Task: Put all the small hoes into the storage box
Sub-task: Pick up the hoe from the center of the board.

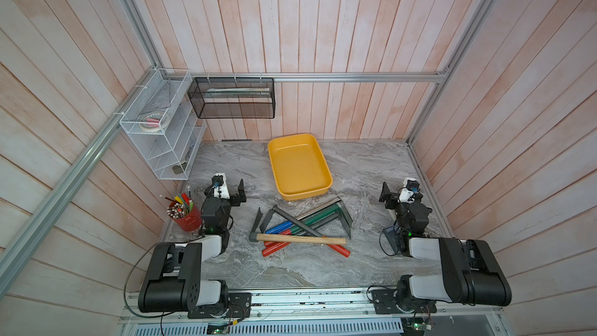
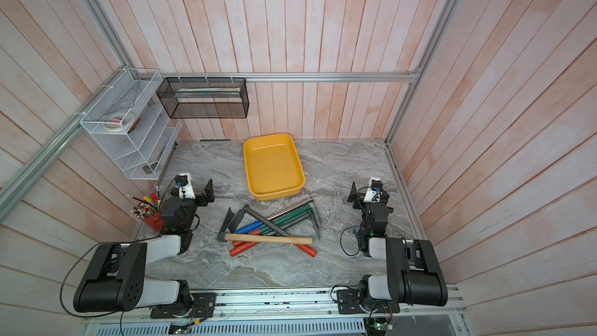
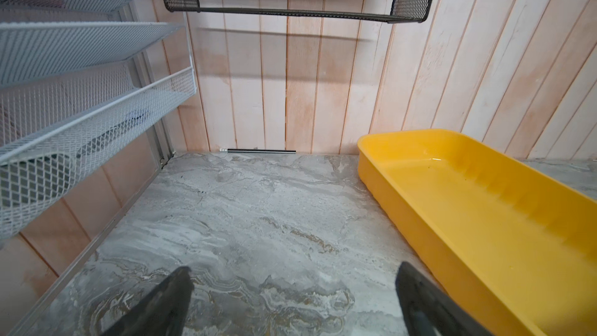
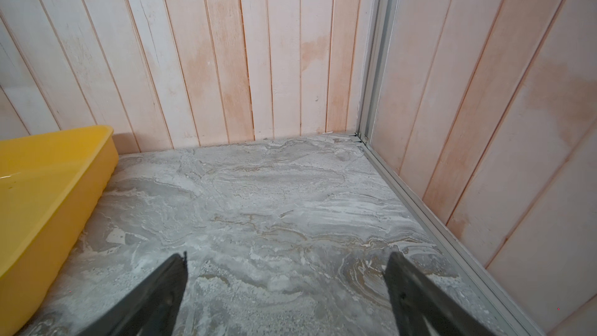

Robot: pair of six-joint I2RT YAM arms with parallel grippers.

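Top views: one storage box (image 1: pixel 298 166), several hoes (image 1: pixel 300 238)

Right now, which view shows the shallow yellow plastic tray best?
In both top views the whole shallow yellow plastic tray shows, rim and floor. The left wrist view crops one end; the right wrist view catches only a corner.

Box (image 1: pixel 300 169) is a shallow yellow tray with rounded corners, nothing in it, sitting flat and a bit askew at the back-middle of the worktop (image 1: pixel 365 169). Hoe (image 1: pixel 257 221) has a dark blade, dark shaft and red grip. It lies flat in a crossed tool pile (image 1: pixel 303 226) just in front of the box. Can't really tell if it's the small one.
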